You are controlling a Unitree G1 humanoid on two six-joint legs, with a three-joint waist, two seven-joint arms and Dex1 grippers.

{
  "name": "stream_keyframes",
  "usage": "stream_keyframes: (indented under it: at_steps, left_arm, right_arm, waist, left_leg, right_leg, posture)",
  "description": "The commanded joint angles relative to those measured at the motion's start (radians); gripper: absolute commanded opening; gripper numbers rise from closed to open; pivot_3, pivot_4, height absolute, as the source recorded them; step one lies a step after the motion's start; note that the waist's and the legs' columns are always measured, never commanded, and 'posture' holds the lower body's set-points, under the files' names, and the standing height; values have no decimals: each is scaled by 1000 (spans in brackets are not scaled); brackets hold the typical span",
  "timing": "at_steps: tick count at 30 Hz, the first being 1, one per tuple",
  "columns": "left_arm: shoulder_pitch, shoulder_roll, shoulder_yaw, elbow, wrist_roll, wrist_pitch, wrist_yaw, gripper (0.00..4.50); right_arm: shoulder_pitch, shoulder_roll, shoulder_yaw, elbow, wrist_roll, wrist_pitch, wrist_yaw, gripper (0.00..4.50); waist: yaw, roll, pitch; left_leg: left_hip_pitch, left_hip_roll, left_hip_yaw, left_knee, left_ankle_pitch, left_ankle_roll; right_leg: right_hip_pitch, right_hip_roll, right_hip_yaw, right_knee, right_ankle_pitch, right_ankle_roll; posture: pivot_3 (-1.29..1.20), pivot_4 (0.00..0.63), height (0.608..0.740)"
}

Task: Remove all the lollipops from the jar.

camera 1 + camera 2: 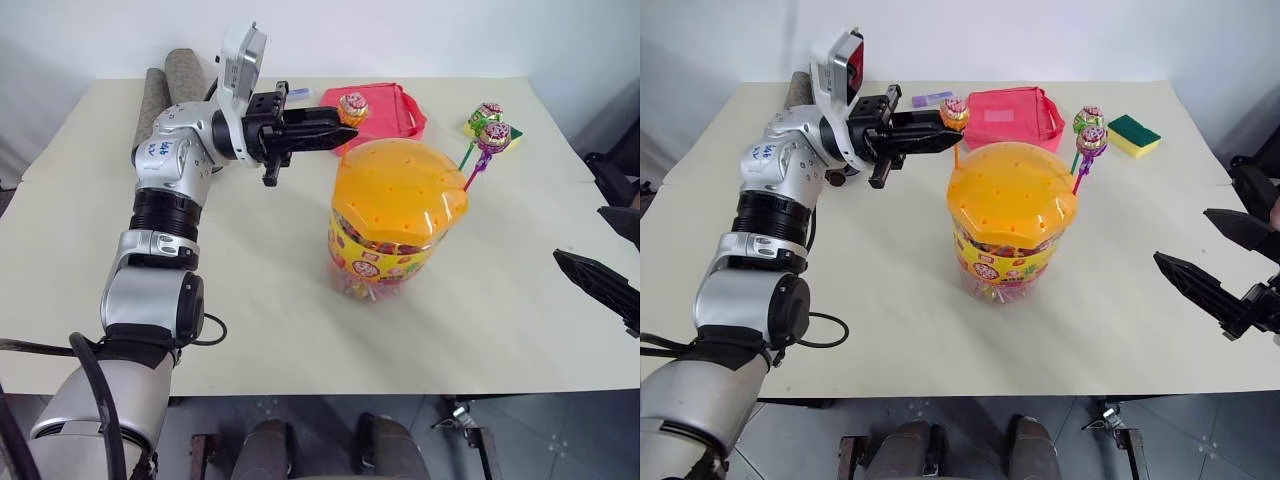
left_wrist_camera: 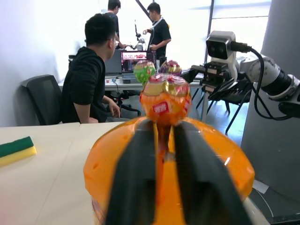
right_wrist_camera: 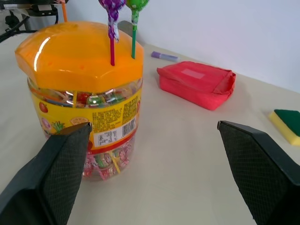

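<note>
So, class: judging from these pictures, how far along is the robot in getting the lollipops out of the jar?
Nothing looks finished: no lollipop lies removed on the table. In hand: the left pincer is shut on the orange lollipop, just under its head, with its stick reaching down to the jar lid. Left: the purple lollipop and green lollipop stand stuck in the lid. The right pincer waits open, apart.

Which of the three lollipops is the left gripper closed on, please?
The orange lollipop: the left gripper has shut on its stick above the jar, while the purple lollipop and green lollipop stand untouched in the lid's far side.
</note>
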Motion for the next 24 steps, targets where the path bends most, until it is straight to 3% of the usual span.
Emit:
stream_keyframes:
  at_steps: [1,7,12,19,24]
  left_arm:
    - [-60,8,41,-55,-40,31,20,40]
    - [-118,4,107,-63,-57,96,194,40]
    - [-125,58,91,-98,-6,196,334,40]
    - [1,263,-23,-192,132,508,507,40]
    - [211,387,-58,-383,192,782,653,40]
  right_arm:
    - [2,-8,-46,-13,35,-13,9,4500]
    - [11,-6,-28,-14,34,-20,18,4500]
    - [12,4,-12,-41,58,-16,10,4500]
    - [15,-4,21,-89,127,-3,8,4500]
    - [-27,-16,99,-48,88,-20,10,4500]
  waist:
    - [-1,0,0]
    - [-1,0,0]
    - [-2,0,0]
    - [-8,0,0]
    - [-3,-1,0]
  left_leg:
    - [0,0,0,0,0,0]
    - [0,0,0,0,0,0]
    - [0,0,0,0,0,0]
    - [2,0,1,-1,0,0]
    - [2,0,0,0,0,0]
  right_leg:
    - [0,0,0,0,0,0]
    - [0,0,0,0,0,0]
    - [0,0,0,0,0,0]
    - [0,0,2,2,0,0]
    - [0,0,3,3,0,0]
  posture:
    - [0,150,740]
    - [0,150,740]
    - [0,150,740]
    - [0,150,740]
    - [0,150,740]
